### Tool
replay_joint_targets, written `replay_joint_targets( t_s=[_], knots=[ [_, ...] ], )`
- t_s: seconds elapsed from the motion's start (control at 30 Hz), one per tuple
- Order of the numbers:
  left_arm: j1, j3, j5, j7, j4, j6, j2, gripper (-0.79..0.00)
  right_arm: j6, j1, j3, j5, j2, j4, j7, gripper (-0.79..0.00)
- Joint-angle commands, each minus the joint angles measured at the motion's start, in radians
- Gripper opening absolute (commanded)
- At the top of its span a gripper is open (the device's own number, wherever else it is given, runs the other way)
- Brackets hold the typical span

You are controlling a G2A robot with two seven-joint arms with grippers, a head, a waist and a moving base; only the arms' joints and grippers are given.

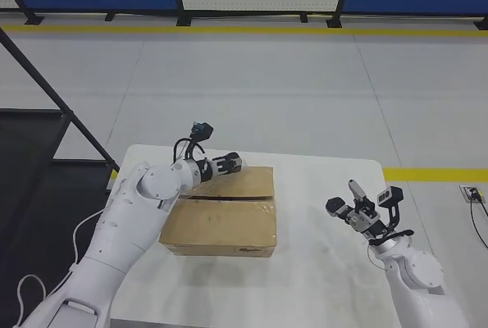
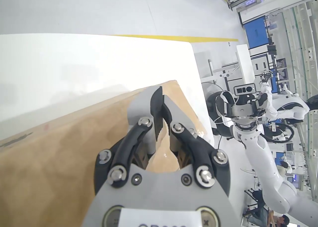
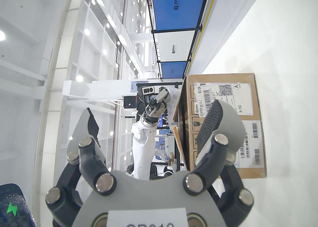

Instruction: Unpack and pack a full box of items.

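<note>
A brown cardboard box point(image 1: 219, 221) with closed top flaps lies on the white table point(image 1: 326, 271); printed labels cover its end face point(image 3: 251, 94). My left gripper point(image 1: 235, 162) rests over the far top flap near the box's far edge, its fingers point(image 2: 159, 111) shut, with clear plastic film between them; the box top point(image 2: 62, 151) is right beneath. My right gripper point(image 1: 344, 197) hangs over bare table to the right of the box, well apart from it and open wide, its pads point(image 3: 211, 121) empty. From the right wrist, the left gripper point(image 3: 159, 100) is seen at the box's upper edge.
The table's far edge point(image 2: 149, 39) runs just behind the box. A black frame point(image 1: 38, 98) stands to the left of the table. Bare tabletop point(image 3: 285, 89) lies between the box and the right gripper.
</note>
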Motion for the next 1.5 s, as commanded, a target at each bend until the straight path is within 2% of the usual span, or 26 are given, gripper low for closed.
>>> replay_joint_targets(
  t_s=[0.0,0.23,0.93,1.47],
  knots=[
    [0.001,-0.002,0.002,0.001,-0.002,-0.005,-0.001,-0.785,0.000,0.001,0.000,0.001,0.001,0.000,0.000,0.000],
    [0.028,-0.044,-0.033,-0.027,-0.057,-0.036,0.010,-0.785,0.007,0.010,-0.011,0.001,0.002,0.004,-0.004,0.000],
    [0.174,-0.134,-0.029,-0.114,-0.309,-0.036,0.052,-0.785,0.020,0.036,-0.039,-0.006,0.005,0.017,-0.009,0.000],
    [0.185,-0.079,0.004,-0.121,-0.300,-0.027,0.041,-0.785,0.017,0.034,-0.041,-0.001,0.011,0.031,-0.008,0.000]
  ],
)
